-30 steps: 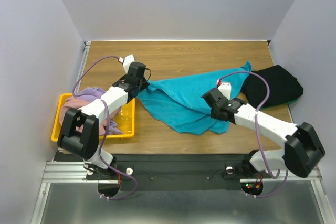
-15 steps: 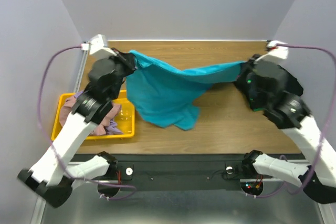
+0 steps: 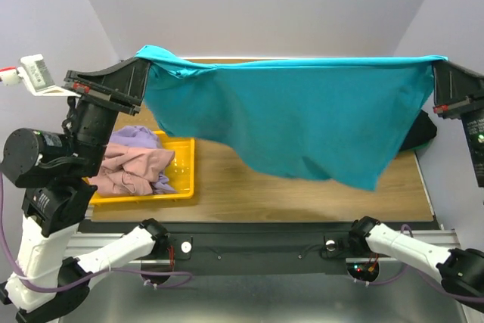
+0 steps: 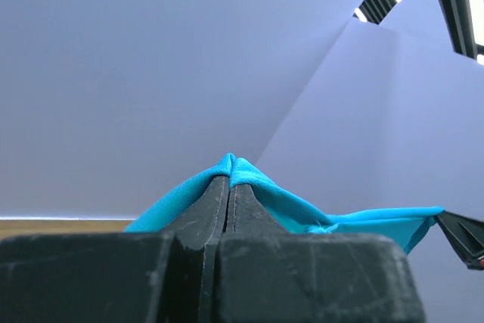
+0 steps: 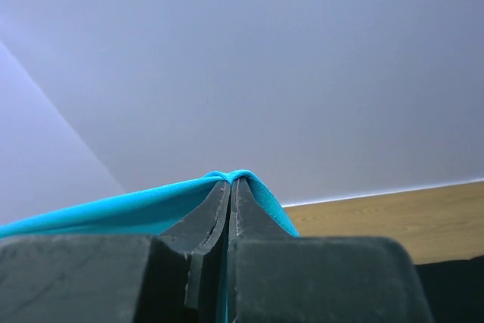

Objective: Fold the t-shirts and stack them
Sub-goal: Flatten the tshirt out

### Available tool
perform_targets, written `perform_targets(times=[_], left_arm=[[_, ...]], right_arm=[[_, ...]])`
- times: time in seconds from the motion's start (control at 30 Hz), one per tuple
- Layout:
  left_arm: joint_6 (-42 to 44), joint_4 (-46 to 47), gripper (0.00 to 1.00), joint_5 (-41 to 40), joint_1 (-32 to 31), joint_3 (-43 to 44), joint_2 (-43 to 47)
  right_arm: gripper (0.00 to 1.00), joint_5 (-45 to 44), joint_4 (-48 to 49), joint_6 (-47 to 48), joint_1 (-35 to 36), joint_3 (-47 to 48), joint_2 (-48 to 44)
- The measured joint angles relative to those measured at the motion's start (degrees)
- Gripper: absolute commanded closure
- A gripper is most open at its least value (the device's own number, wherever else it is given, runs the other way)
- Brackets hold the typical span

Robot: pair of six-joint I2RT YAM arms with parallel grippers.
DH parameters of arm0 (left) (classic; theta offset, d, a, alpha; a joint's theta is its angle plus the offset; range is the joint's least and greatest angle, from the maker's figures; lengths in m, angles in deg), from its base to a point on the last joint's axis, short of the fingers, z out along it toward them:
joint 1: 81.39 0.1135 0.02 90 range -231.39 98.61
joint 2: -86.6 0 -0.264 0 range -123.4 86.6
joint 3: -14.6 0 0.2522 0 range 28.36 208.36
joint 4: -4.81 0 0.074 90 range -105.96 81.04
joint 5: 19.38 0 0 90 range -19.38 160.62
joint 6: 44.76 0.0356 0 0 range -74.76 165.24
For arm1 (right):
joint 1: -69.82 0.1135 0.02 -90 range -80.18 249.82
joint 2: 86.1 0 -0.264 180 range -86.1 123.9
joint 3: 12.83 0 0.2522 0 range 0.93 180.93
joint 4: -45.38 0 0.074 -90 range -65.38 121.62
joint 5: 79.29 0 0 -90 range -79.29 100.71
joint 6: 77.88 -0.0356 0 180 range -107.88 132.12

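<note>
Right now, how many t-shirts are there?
4. The teal t-shirt hangs between the left pincer and right pincer; a black t-shirt peeks out behind it at right; a pink t-shirt and a lavender t-shirt lie in the yellow tray. Others may be hidden.

Four garments are showing: one teal t-shirt (image 3: 302,126), one black t-shirt (image 3: 426,132), one pink t-shirt (image 3: 130,170), one lavender t-shirt (image 3: 134,137). One yellow tray (image 3: 186,181) is sitting on the bench (image 3: 249,196).
</note>
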State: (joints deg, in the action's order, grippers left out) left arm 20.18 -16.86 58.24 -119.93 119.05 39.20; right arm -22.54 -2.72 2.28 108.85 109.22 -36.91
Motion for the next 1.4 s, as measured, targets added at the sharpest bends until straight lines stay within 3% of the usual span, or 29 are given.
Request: perform_targets(times=[0.1,0.33,0.47,0.57,0.63,0.67,0.7,0.73,0.8,0.83,0.87,0.97,1.07,1.4], left_arm=[[1.22,-0.35,1.00,0.22,0.00,1.01,-2.25],[4.22,1.60,1.00,-6.08,0.70,3.10,-15.89],[2.86,2.69,1.00,-4.94,7.32,4.28,-28.59],[2.19,4.83,0.77,-4.90,12.57,4.55,-42.62],[2.91,4.63,0.71,-4.81,14.75,7.28,-54.88],[3.50,2.78,0.58,-4.90,15.34,11.32,-61.29],[4.28,1.99,0.41,-4.70,15.78,17.22,-68.59],[4.87,0.02,0.06,-4.59,16.06,24.17,-75.97],[5.90,-3.13,0.01,-4.15,16.65,35.41,-86.93],[5.84,-4.44,0.01,-3.80,16.96,40.50,-91.65],[5.99,-5.49,0.01,-3.37,17.14,43.78,-94.90],[6.38,-6.56,0.01,-2.54,17.46,40.70,-95.25],[6.47,-3.58,0.01,-1.79,17.66,29.83,-88.32],[3.87,3.96,0.01,-0.17,16.94,9.49,-62.05]], right_arm=[[1.00,-3.80,-0.04,0.87,0.00,-0.04,2.34],[1.00,-24.22,2.10,2.91,-0.07,-4.00,14.73],[0.99,-24.20,4.42,1.70,-7.45,-10.29,23.69],[1.00,-17.27,9.09,0.00,-17.07,-18.16,34.93],[0.98,-14.25,9.84,-0.52,-21.11,-19.28,39.80],[0.95,-11.87,11.30,-0.98,-22.84,-18.84,44.09],[0.76,-9.42,12.61,-1.33,-24.41,-17.53,49.24],[0.59,-7.54,13.25,-2.10,-25.66,-14.99,54.97],[0.09,-4.20,15.28,-2.54,-27.47,-10.69,64.26],[0.00,-2.08,15.54,-2.75,-28.26,-8.48,68.98],[0.00,-0.35,15.63,-3.37,-28.89,-7.08,72.32],[0.00,3.91,15.02,-3.74,-29.73,-6.23,76.13],[0.00,7.72,14.86,-4.07,-29.66,-6.27,74.71],[0.00,18.29,18.58,-6.19,-29.46,-24.57,52.28]])
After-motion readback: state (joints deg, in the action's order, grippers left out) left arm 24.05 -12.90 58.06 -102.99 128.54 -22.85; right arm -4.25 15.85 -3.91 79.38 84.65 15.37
